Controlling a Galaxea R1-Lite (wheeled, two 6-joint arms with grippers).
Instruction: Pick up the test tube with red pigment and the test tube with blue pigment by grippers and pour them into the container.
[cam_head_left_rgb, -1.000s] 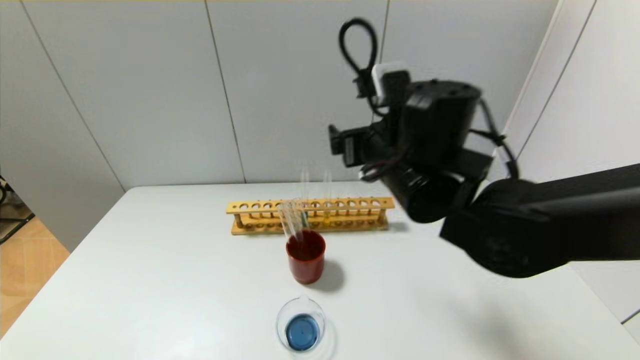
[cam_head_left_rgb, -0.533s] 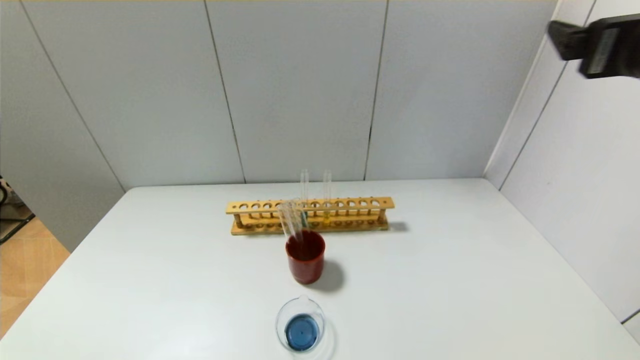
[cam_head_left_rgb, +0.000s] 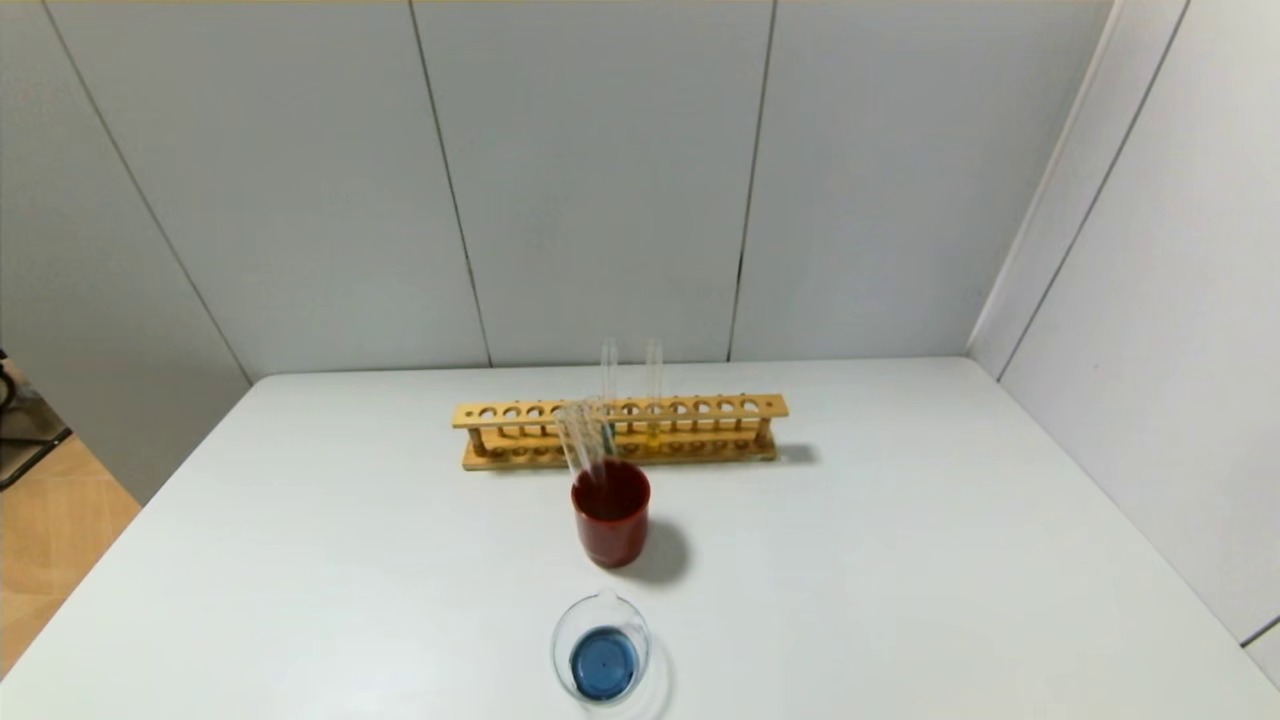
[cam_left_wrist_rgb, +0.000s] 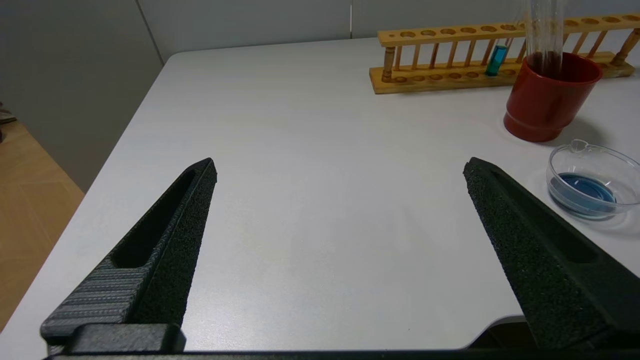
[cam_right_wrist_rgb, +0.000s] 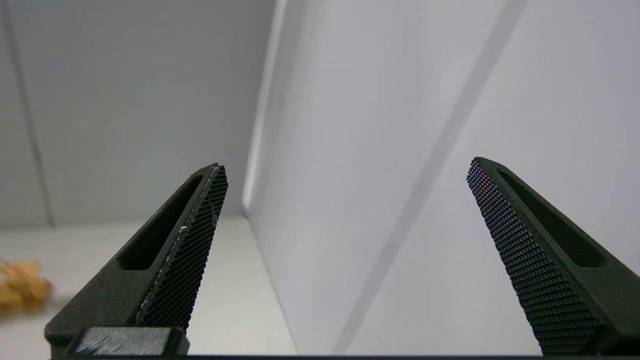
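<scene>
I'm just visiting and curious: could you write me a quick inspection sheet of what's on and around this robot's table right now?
Surface: white table, dry where visible.
Job's things: container holding blue liquid, at the near edge; two clear tubes lean in the red cup.
Clutter: wooden rack behind the cup, two tubes upright in it, one teal-bottomed.
Grippers: left gripper open, well above the table's left part; right gripper open, facing the side wall.
Cables: nothing seen.
Surroundings: grey panel walls.
</scene>
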